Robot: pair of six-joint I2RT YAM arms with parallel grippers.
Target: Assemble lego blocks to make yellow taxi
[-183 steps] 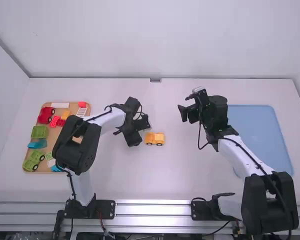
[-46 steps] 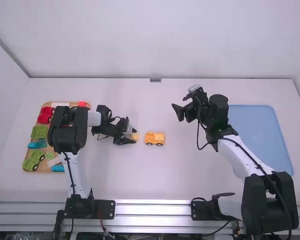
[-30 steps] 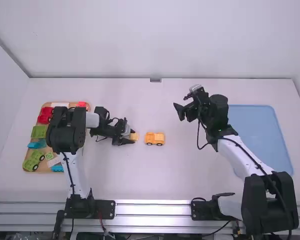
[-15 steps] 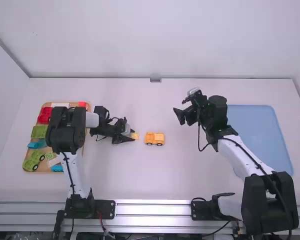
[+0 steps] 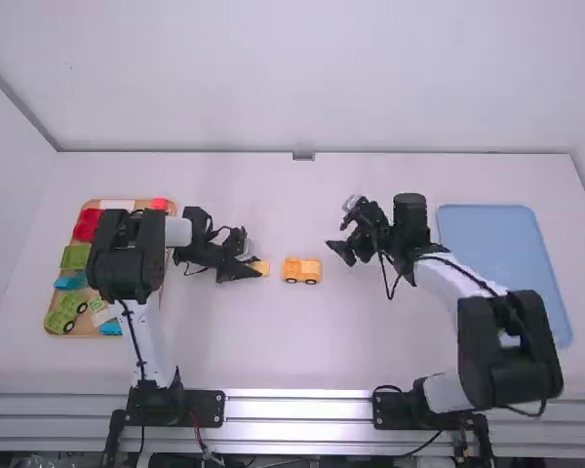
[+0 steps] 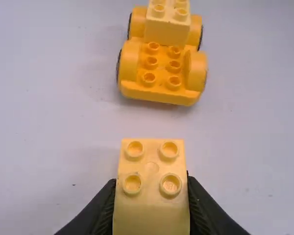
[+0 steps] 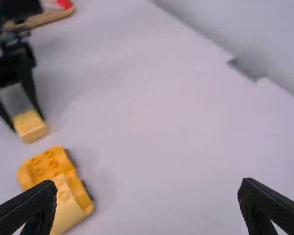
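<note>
My left gripper (image 5: 257, 267) is just left of the yellow car (image 5: 302, 271), with a small yellow block (image 5: 262, 268) at its tips. In the left wrist view that gripper (image 6: 151, 200) is shut on the pale yellow block (image 6: 152, 169), four studs up; beyond and apart from it stands the wheeled car base (image 6: 161, 73), bare studs on its near half and a pale block (image 6: 167, 27) on its far half. My right gripper (image 5: 339, 252) is right of the car. In the right wrist view this gripper (image 7: 147, 200) stands open and empty, the car (image 7: 51, 171) near one finger.
A wooden tray (image 5: 78, 205) at the left holds red, green, blue and white pieces, partly behind the left arm. A blue tray (image 5: 502, 263) lies at the right, beyond the right arm.
My left arm has closed its gripper just left of the car and now holds the block there almost still. Lately the right gripper has moved left and nearer the car, which stayed put.
</note>
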